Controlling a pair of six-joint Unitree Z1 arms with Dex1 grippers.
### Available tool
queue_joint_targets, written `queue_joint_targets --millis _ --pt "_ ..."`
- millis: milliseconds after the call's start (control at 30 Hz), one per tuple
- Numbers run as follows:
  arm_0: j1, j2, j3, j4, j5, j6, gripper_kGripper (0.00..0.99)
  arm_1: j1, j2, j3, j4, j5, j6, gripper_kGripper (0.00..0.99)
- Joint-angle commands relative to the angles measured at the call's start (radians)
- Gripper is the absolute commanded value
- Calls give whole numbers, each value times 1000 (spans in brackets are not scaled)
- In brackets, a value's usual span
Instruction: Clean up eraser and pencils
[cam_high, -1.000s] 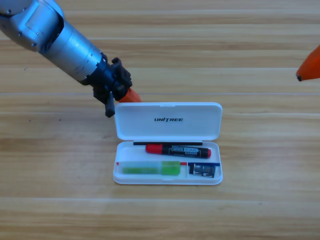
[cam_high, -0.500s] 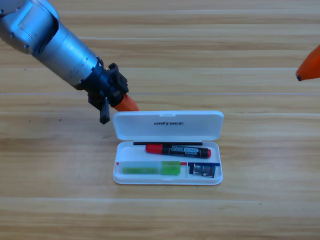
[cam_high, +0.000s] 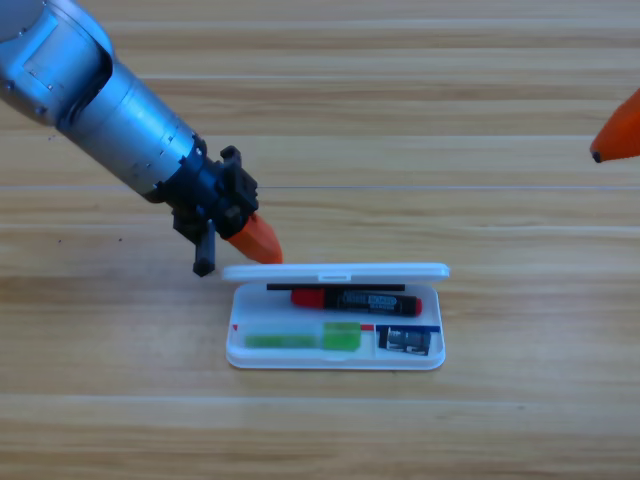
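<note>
The white case (cam_high: 233, 352) lies open at the table's middle. In its tray lie the pencils: a black marker with a red cap (cam_high: 362, 300) along the back and a light-green stick (cam_high: 300, 340) at the front left. The dark eraser (cam_high: 405, 341) sits in the front right corner. The lid (cam_high: 385, 270) shows only as a thin edge, standing about upright at the tray's back edge. My left gripper (cam_high: 266, 250) is shut, its orange tip against the back of the lid's left end. My right gripper (cam_high: 612, 138) waits at the right edge, mostly cut off.
The grey left arm (cam_high: 95, 100) slants in from the upper left corner down to the case. Bare wooden table surrounds the case on all sides.
The left gripper has moved toward the front behind the lid. The lid has swung from leaning back to about upright. The right gripper has not moved.
</note>
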Motion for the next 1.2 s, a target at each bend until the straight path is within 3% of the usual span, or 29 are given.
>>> queue_joint_targets --millis 33,1200 --pt "-43 -12 36 1 5 -14 0 -24 27 20 -22 18 7 989" --pt "-102 13 142 -97 27 -33 0 -23 38 23 -23 23 7 989"
